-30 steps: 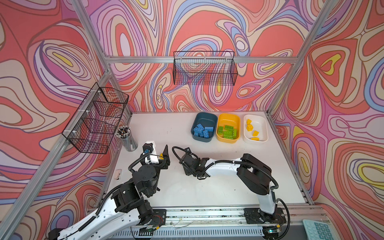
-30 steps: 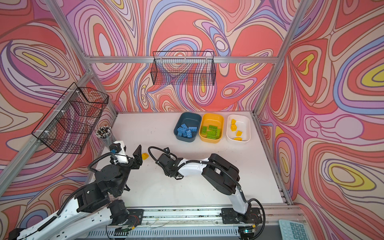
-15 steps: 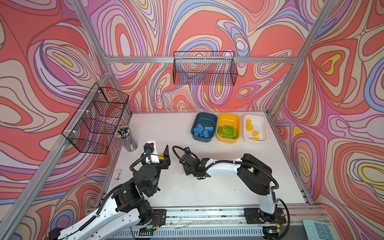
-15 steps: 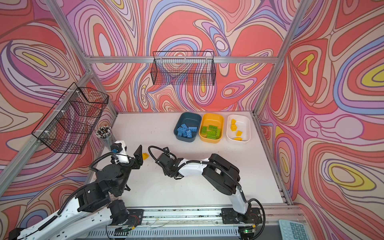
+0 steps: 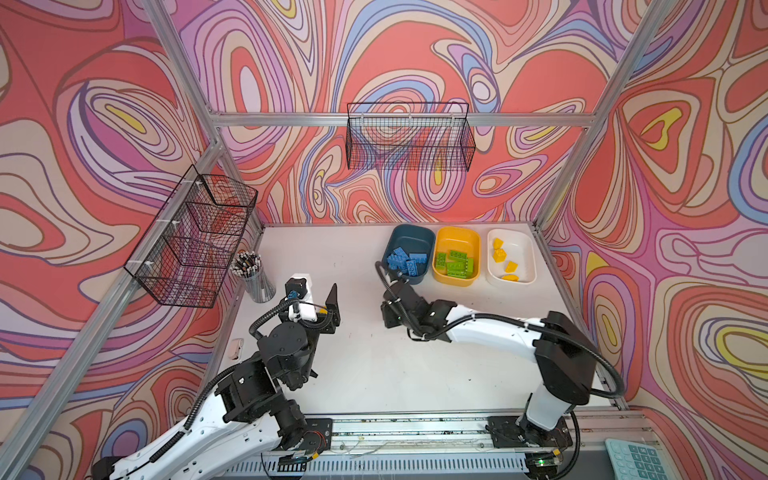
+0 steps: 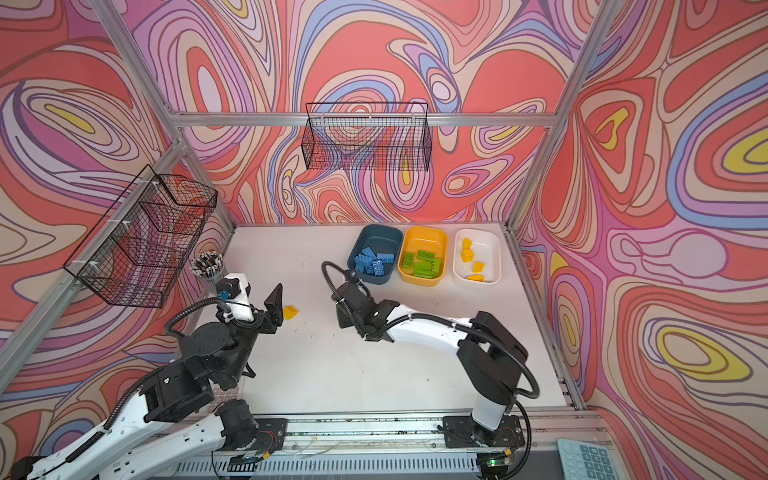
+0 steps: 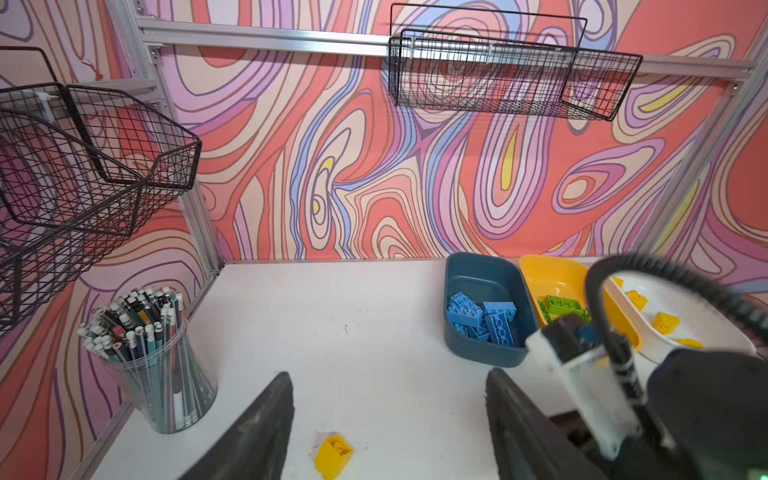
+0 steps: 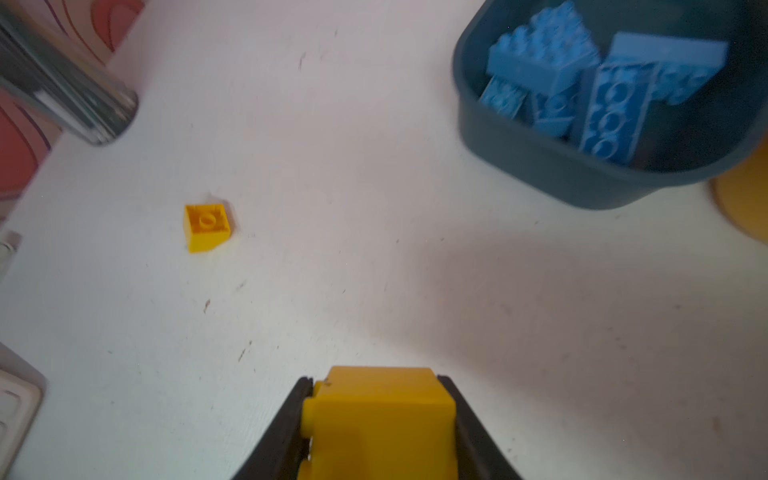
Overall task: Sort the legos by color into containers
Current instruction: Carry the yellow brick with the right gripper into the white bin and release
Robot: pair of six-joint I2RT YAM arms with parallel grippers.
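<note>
One yellow brick (image 8: 376, 415) now pinched between the right fingers (image 8: 471, 428), which narrowed onto it this past second | second yellow brick (image 7: 333, 455) lies loose on the tabletop (image 7: 365, 324) below the gap of the wide-spread left fingers (image 7: 257, 432) | white tub (image 5: 521, 249) awaits both (blues (image 5: 407, 262), greens (image 5: 455, 264) already binned)

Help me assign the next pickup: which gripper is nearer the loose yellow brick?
Left. The left gripper hangs just by the loose yellow brick; the right gripper, shut on another yellow brick, is farther off.

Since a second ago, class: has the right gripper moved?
Yes. The right gripper, shut on a yellow brick, has shifted toward the dark teal tub in both top views.
</note>
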